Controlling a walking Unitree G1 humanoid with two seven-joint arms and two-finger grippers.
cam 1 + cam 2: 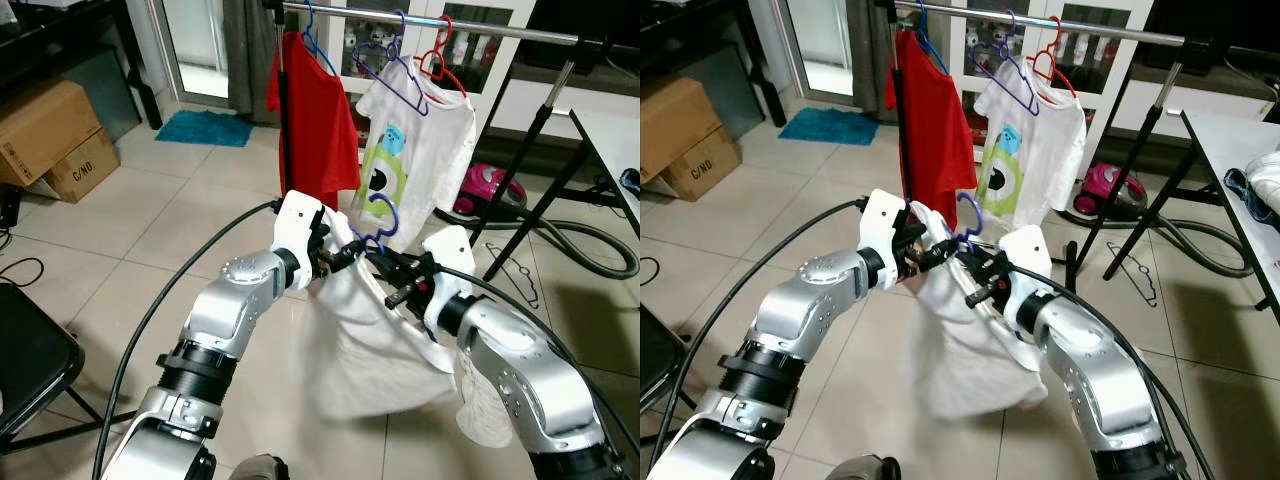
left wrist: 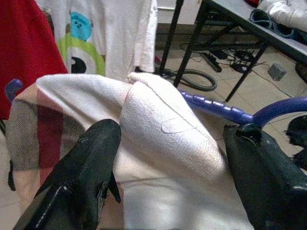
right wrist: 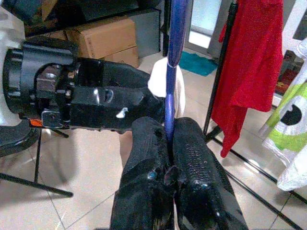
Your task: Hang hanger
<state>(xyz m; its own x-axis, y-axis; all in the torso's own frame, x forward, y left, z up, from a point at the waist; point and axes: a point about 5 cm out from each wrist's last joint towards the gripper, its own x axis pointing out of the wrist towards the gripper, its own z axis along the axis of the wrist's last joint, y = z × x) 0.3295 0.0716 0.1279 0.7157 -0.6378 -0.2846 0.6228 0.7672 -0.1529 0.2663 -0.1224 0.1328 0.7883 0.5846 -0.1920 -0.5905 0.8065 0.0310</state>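
A purple hanger (image 1: 382, 212) carries a white garment (image 1: 360, 350) that hangs down between my two arms. My right gripper (image 3: 169, 139) is shut on the hanger's purple bar (image 3: 172, 57), just below the hook. My left gripper (image 1: 345, 255) is at the garment's shoulder. Its fingers (image 2: 81, 177) stand apart, with the white cloth (image 2: 163, 129) and the hanger's arm (image 2: 216, 109) between them. Ahead and higher runs the clothes rail (image 1: 450, 25), where a red shirt (image 1: 315, 120) and a white cartoon shirt (image 1: 420, 150) hang on their own hangers.
The rack's black legs slope down to the floor at the right. A pink vacuum cleaner (image 1: 490, 190) with its hose and a black hanger (image 1: 515, 275) lie on the floor. A white table (image 1: 610, 140) stands at the right, with cardboard boxes (image 1: 45, 135) and a black chair (image 1: 30, 370) at the left.
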